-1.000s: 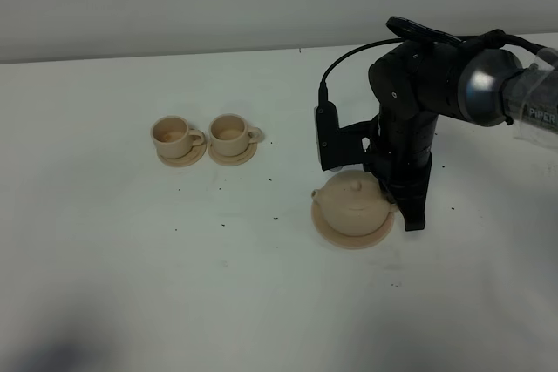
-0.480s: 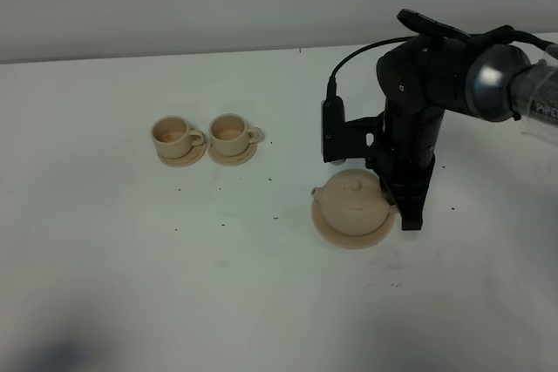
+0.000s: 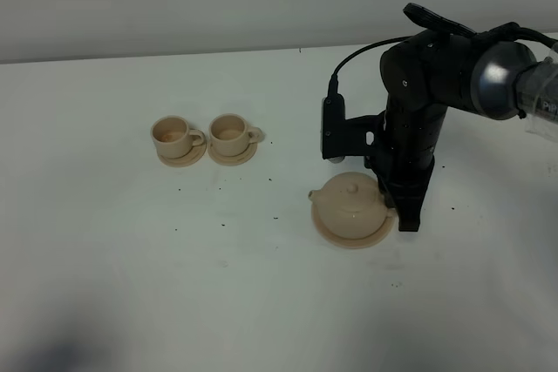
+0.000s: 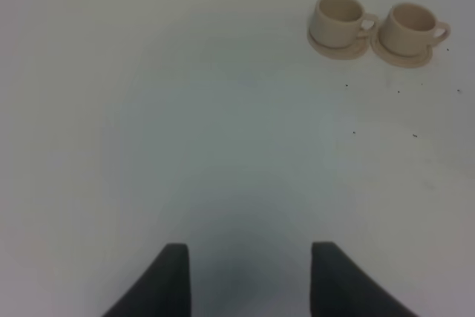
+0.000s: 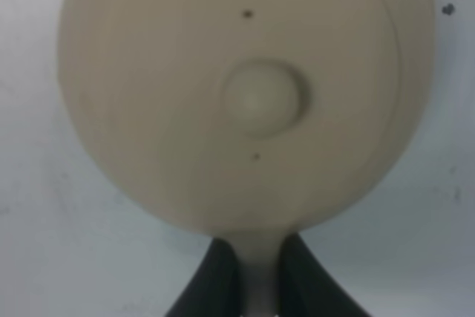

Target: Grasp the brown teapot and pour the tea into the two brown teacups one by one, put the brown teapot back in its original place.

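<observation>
The brown teapot [image 3: 350, 200] rests over its round tan plate, the original place [image 3: 352, 234], right of centre. My right gripper [image 3: 395, 206] reaches down from the black arm and is shut on the teapot's loop handle. The right wrist view looks down on the teapot lid [image 5: 252, 94], with the handle pinched between the dark fingers [image 5: 221, 272] of the right gripper [image 5: 260, 261]. The two brown teacups [image 3: 177, 135] [image 3: 230, 131] sit on saucers at the left, also seen as teacups [image 4: 340, 17] [image 4: 408, 26] in the left wrist view. My left gripper [image 4: 249, 280] is open and holds nothing.
A white table [image 3: 131, 285] carries everything, with small dark specks scattered between the cups and the plate. A grey wall runs along the back edge. A cable loops over the right arm [image 3: 436, 76].
The right arm has shifted slightly right and up. The teapot has nudged a little up and left over its plate. The cups have not moved.
</observation>
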### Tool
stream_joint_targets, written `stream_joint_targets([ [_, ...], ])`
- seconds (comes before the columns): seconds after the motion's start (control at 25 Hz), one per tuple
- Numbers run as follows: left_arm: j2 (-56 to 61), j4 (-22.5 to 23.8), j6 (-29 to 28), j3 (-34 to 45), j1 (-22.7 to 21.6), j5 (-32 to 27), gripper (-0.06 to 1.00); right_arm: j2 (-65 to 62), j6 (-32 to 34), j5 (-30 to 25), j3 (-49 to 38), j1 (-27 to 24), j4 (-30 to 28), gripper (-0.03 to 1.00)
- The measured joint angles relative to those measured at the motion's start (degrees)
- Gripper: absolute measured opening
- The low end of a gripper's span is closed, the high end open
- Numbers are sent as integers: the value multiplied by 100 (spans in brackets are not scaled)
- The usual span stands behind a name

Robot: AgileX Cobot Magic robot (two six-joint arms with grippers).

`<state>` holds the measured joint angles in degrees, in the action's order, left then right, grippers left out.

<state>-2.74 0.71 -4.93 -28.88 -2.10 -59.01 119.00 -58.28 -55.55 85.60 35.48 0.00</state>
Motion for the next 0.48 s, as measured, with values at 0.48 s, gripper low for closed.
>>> stream_joint_targets([
  [0.48, 0, 0, 0, 0, 0, 0, 40, -107, 64, 29, 61, 5, 56, 11],
])
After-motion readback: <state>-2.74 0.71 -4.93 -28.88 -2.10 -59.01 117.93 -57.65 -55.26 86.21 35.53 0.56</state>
